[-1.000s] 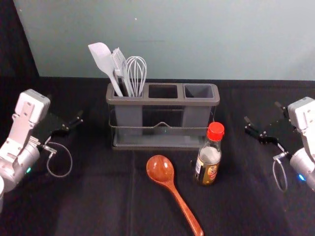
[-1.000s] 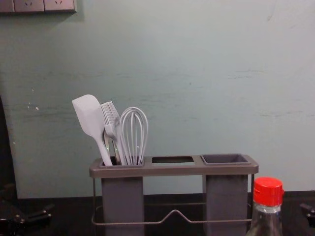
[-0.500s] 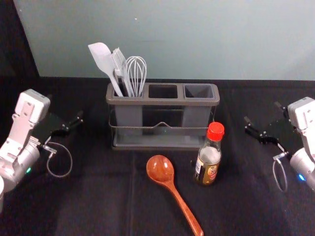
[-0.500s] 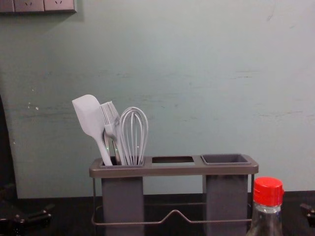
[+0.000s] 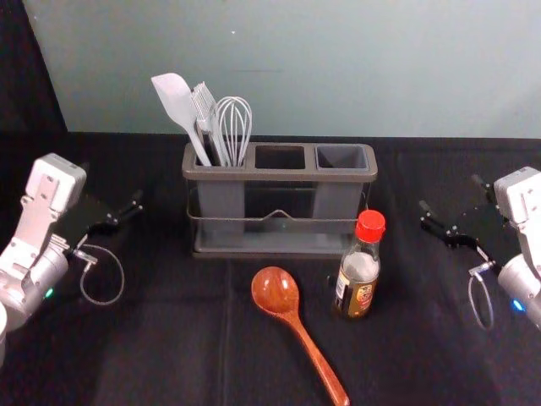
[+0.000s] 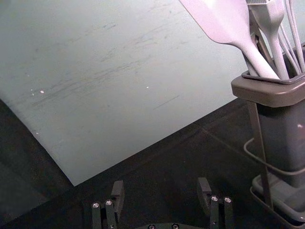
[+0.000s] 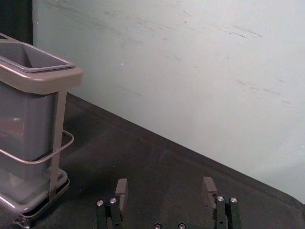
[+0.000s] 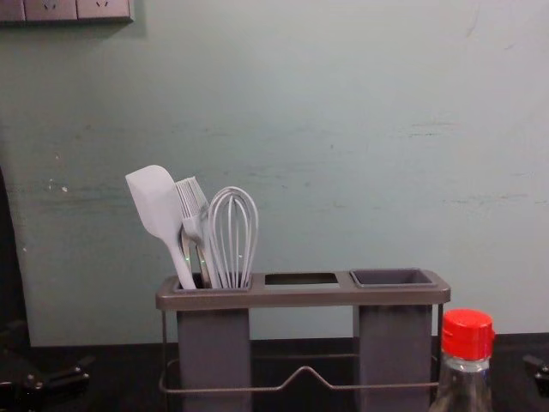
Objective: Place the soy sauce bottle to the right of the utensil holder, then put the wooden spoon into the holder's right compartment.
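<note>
1. While the soy sauce bottle (image 5: 358,275) stands upright on the surface (image 5: 169,338), in front of the right end of the utensil holder (image 5: 279,176), the wooden spoon (image 5: 276,290) lies just beside it, to its left.
2. Spoon orientation: bowl toward the holder, handle slanting nearer and rightward.
3. Holder: three openings in a row; spatula (image 5: 174,100), brush (image 5: 205,110) and whisk (image 5: 234,125) sit in the left one, heads up.
4. Right gripper (image 5: 450,193): well right of bottle and holder, over the surface; released, its two fingers spread, nothing between them.
5. Left gripper (image 5: 112,183): left of the holder, apart from it; likewise released, fingers spread.
6. Wall (image 5: 338,76): pale, scuffed, behind the holder.
</note>
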